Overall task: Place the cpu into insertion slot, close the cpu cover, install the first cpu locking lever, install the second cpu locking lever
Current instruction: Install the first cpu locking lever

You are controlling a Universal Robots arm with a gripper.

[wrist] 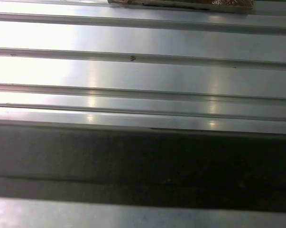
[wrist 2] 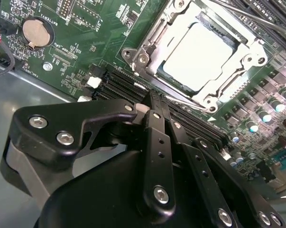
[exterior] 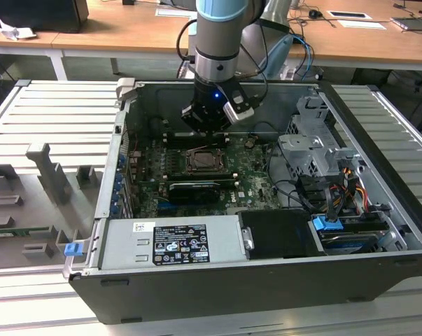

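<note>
In the exterior view, the arm's tool (exterior: 209, 127) is hanging inside an open computer case (exterior: 378, 210), just above the far edge of the insertion slot (exterior: 208, 162) on the green motherboard (exterior: 256, 178).

In the second wrist view, the tool (wrist 2: 154, 97) is showing its black fingers (wrist 2: 158, 137) pressed together, gripping nothing. Just beyond them the cpu (wrist 2: 199, 54) is lying flat in the insertion slot, with the cpu cover (wrist 2: 237, 71) (a silvery frame) lying around it.

In the first wrist view, ribbed grey metal (wrist: 143, 71) is showing.
</note>
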